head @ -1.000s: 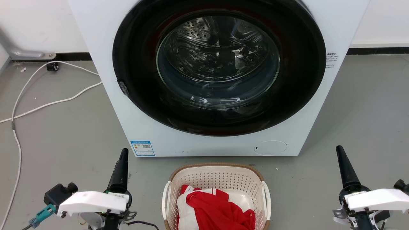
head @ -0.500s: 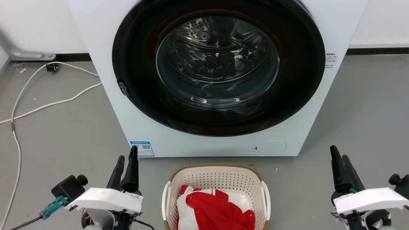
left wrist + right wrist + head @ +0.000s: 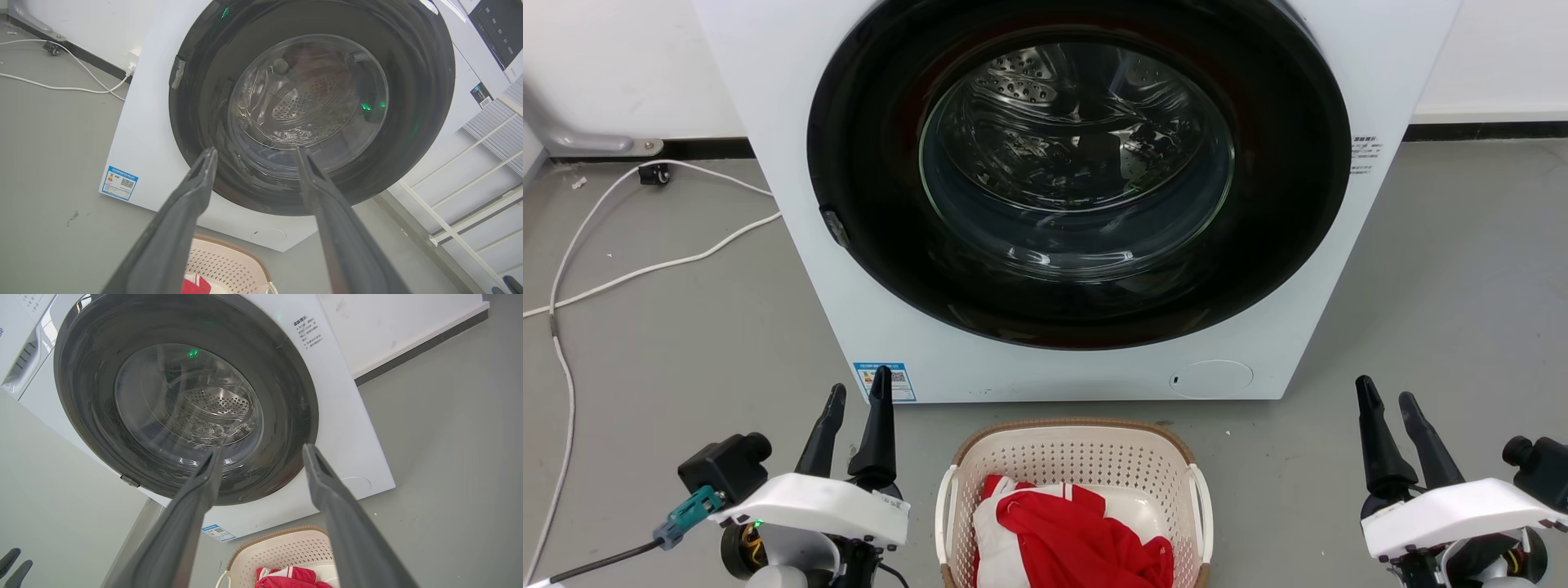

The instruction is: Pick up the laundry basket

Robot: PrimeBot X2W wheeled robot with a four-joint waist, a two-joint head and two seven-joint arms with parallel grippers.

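The laundry basket (image 3: 1086,459), cream plastic pierced with small holes under a brown woven-look rim, sits on the smooth grey floor (image 3: 686,351) just in front of the washing machine (image 3: 849,294), between the two grippers. Crumpled red and white cloth (image 3: 1078,535) lies inside it. The left gripper (image 3: 859,388) and right gripper (image 3: 1384,394) each hold their long, tapered dark fingers apart, gripping nothing and touching neither of the white side handles (image 3: 943,510). The machine's round glass door (image 3: 1078,155) gleams inside a glossy black ring.
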